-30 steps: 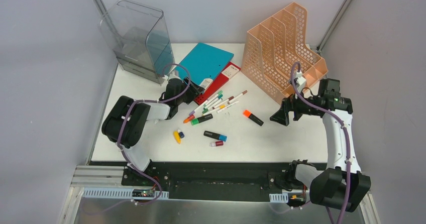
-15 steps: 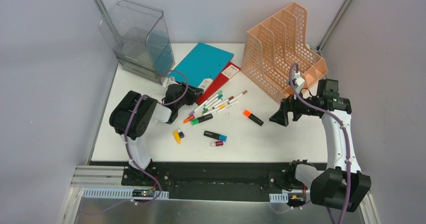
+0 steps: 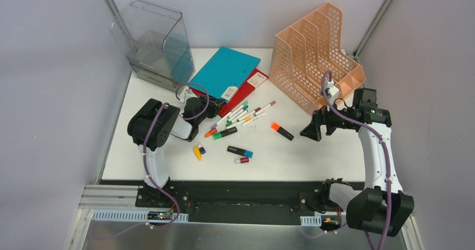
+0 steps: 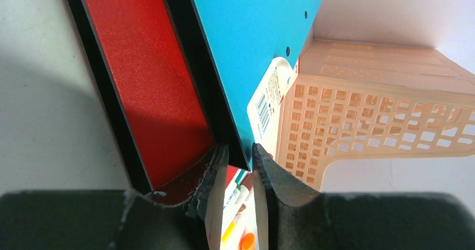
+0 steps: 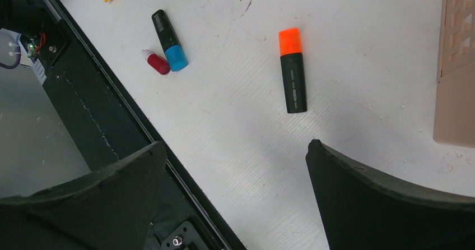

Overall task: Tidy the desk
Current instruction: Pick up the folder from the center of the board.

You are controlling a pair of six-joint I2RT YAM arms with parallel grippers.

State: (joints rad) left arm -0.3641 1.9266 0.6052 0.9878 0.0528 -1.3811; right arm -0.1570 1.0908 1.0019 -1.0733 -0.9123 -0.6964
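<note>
The white desk (image 3: pixel 313 154) carries a blue folder (image 3: pixel 227 70) lying partly over a red folder (image 3: pixel 255 82). My left gripper (image 3: pixel 208 105) sits at their near corner. In the left wrist view the blue folder (image 4: pixel 252 42) has its corner between the two fingers, and the left gripper (image 4: pixel 240 148) is shut on that corner, with the red folder (image 4: pixel 145 82) beside it. My right gripper (image 3: pixel 312 129) hovers open over bare desk, right of an orange-capped highlighter (image 3: pixel 282 131). The right wrist view shows this gripper (image 5: pixel 235 144) holding nothing, the highlighter (image 5: pixel 292 70) ahead of it.
A peach file rack (image 3: pixel 313 59) stands at the back right and a clear plastic bin (image 3: pixel 154 45) at the back left. Several pens (image 3: pixel 243 114) lie mid-desk. A black marker with a blue cap (image 3: pixel 240 151), a small red piece (image 3: pixel 241 160) and a yellow piece (image 3: pixel 197 152) lie nearer.
The left jaws have narrowed onto the blue folder's corner, and the left arm's elbow has swung right and away from the near edge. The right arm has stayed still.
</note>
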